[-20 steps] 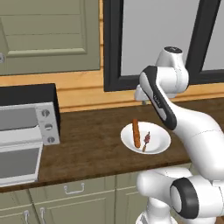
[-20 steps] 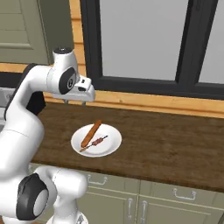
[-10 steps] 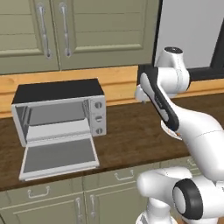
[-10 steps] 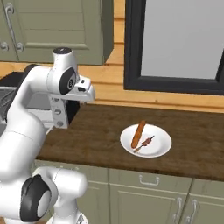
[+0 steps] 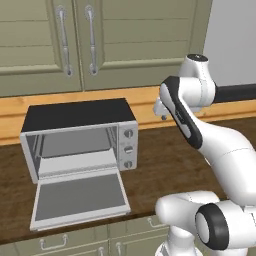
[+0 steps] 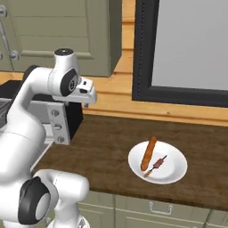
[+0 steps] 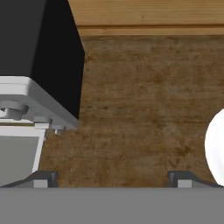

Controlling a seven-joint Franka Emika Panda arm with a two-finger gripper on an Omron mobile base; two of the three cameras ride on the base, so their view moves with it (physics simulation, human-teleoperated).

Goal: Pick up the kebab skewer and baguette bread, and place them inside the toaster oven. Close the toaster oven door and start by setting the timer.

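The counter (image 6: 102,147) is a dark wooden worktop running left to right below the green wall cupboards (image 5: 100,40). On its left part stands the toaster oven (image 5: 80,142), a silver box with a black top and 3 knobs (image 5: 128,148) down its right panel. The toaster oven door (image 5: 80,197) is dropped flat toward the near edge, so the cavity is open and ready to take food; nothing lies inside it.

The white arm rises from the base and bends over the bare stretch of counter between the oven and the plate. That looks like a holding pose from which it can reach either side.

Well to the right of the oven, near the front edge, sits a white plate (image 6: 173,174). On it lies the baguette bread (image 6: 148,153), pointing away from the near edge, and just beside it on the right the kebab skewer (image 6: 155,165), shorter and thinner, with dark chunks. Both are untouched, so neither item has been moved yet.

The gripper (image 7: 113,177) hangs above the counter with its 2 fingertips (image 7: 43,178) spread wide and nothing between them, the plate's rim off to one side. Reaching the food will probably need a swing to the right and a descent.
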